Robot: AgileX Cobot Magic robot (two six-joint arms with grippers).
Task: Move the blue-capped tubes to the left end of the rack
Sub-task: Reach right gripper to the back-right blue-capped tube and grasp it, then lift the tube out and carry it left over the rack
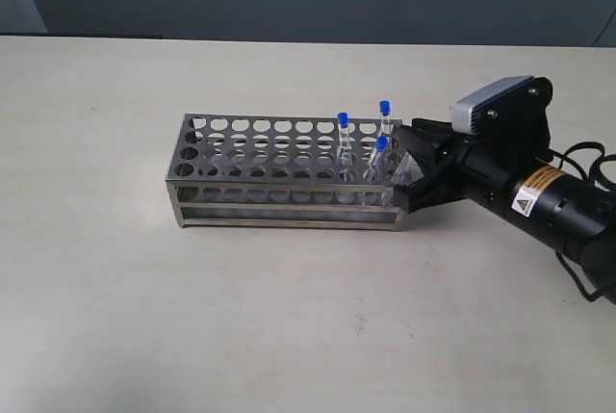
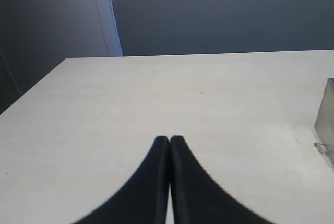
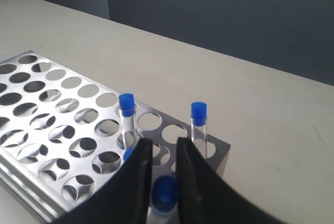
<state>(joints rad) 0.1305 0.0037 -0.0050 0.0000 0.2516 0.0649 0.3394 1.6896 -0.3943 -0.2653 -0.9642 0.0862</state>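
The steel rack [image 1: 285, 212] lies across the middle of the table. Three blue-capped tubes show at its right end: one upright [image 1: 343, 134], one at the far corner [image 1: 385, 115], and one leaning [image 1: 380, 150]. My right gripper [image 1: 408, 157] reaches in from the right at that end. In the right wrist view its gripper [image 3: 164, 143] is shut on a fourth tube's blue cap [image 3: 166, 190]. Two tubes [image 3: 127, 110] [image 3: 198, 117] stand beyond the fingers, and a bit of another blue cap [image 3: 127, 154] peeks beside one finger. My left gripper [image 2: 169, 139] is shut and empty over bare table.
The rack's holes to the left of the tubes [image 1: 241, 143] hold nothing. One steel corner of the rack [image 2: 325, 110] shows at the edge of the left wrist view. A dark wall runs behind the table's far edge [image 1: 289, 39].
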